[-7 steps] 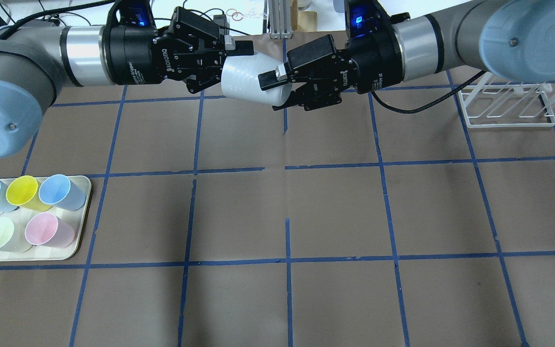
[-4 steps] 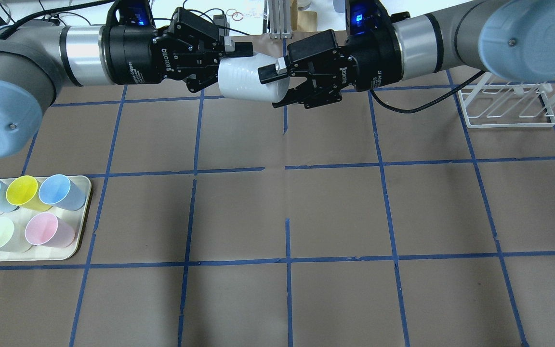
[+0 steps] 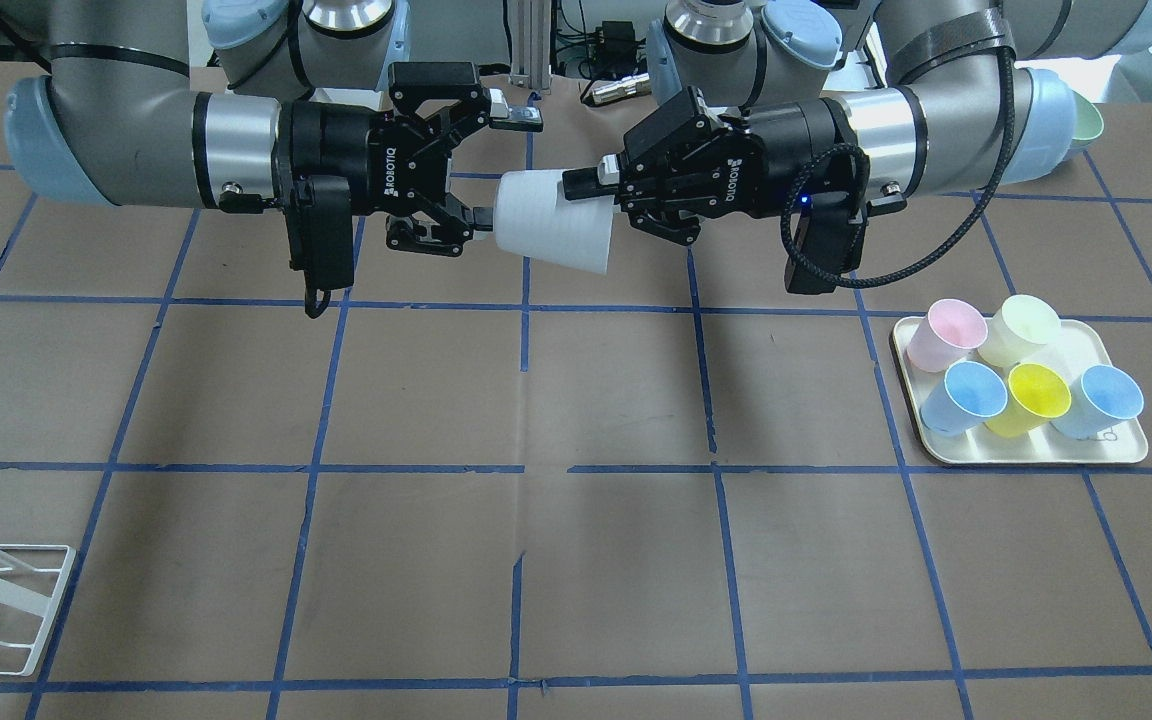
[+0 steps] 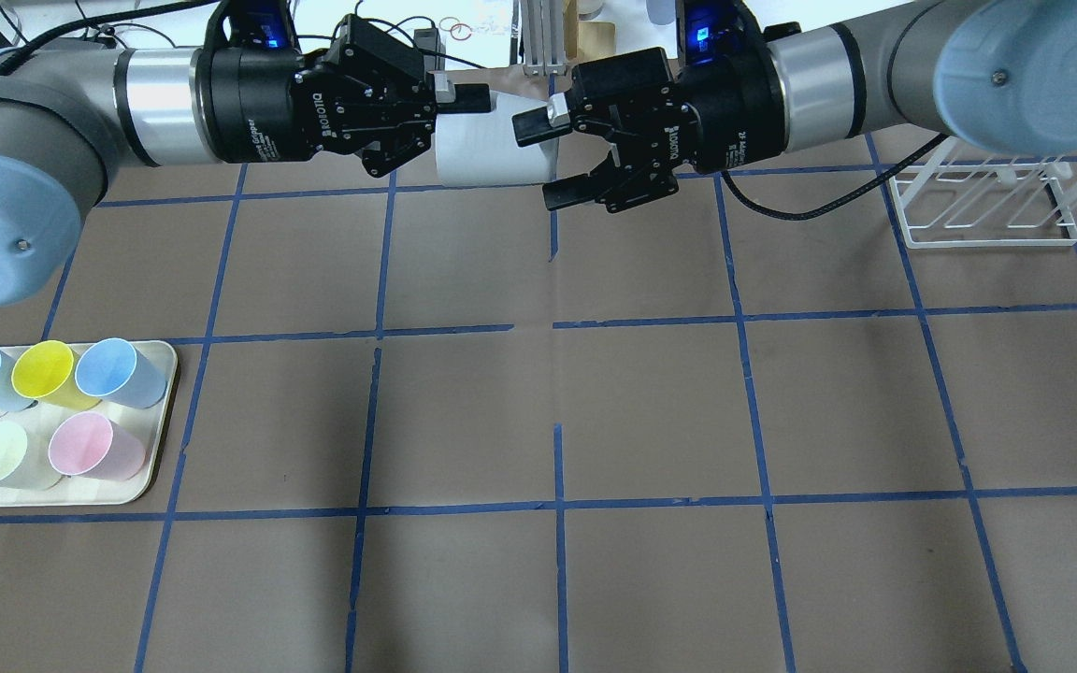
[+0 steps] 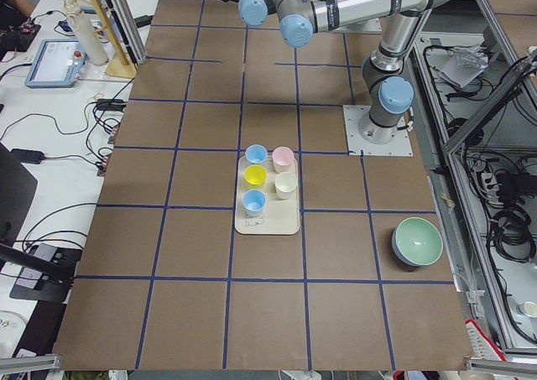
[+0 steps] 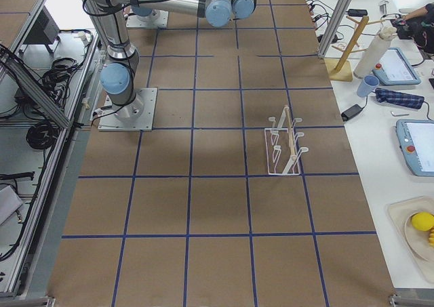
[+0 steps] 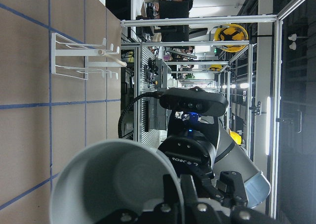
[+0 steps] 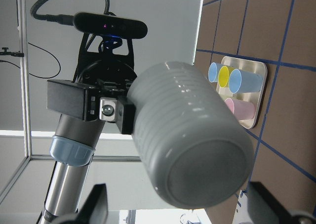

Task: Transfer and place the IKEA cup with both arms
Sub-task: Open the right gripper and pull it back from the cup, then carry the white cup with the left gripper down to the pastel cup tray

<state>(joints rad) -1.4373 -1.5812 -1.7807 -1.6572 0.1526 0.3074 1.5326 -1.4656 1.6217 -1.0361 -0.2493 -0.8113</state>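
The whitish IKEA cup (image 4: 492, 150) lies level in the air over the far middle of the table, also in the front view (image 3: 551, 232). My left gripper (image 4: 464, 105) is shut on its rim, one finger inside the mouth, as the left wrist view (image 7: 182, 199) shows. My right gripper (image 4: 555, 157) is open; its fingers straddle the cup's narrow base end without pinching it. In the right wrist view the cup's base (image 8: 207, 172) faces the camera and the fingers (image 8: 96, 204) stand wide apart.
A cream tray (image 4: 71, 493) at the near left holds two blue cups, a yellow (image 4: 41, 367), a pale-green and a pink cup (image 4: 80, 444). A white wire rack (image 4: 987, 210) stands at the far right. A green bowl sits near the robot's left.
My right gripper has opened off the cup and drawn slightly back to the right. The cup, held by my left gripper, has turned slightly.
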